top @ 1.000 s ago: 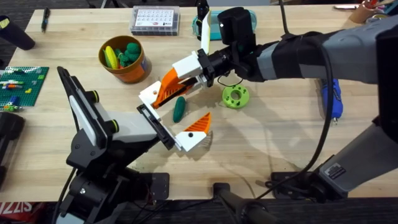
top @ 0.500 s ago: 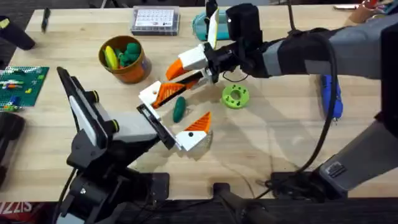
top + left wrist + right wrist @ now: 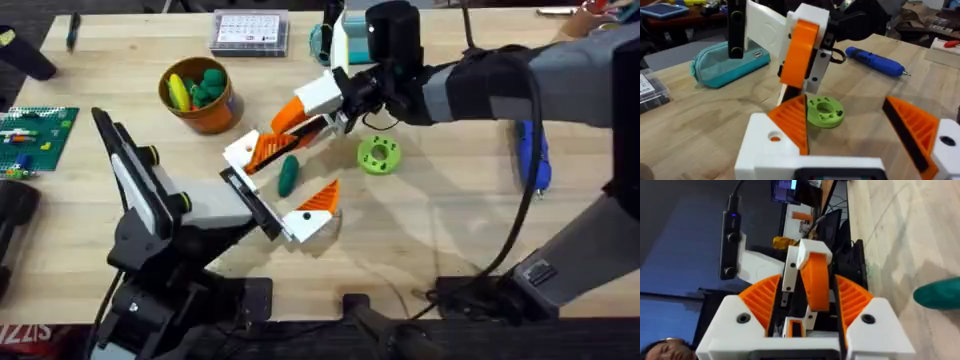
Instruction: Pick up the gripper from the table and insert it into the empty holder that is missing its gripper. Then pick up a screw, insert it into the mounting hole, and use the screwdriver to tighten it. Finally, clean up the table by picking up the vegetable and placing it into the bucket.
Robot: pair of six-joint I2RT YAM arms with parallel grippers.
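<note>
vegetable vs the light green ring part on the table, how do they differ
The vegetable is dark green and elongated; the ring part is light green, round, with a centre hole and small holes around it. The vegetable lies nearer the left arm's tip, the ring part farther right. Both lie on the table.
</note>
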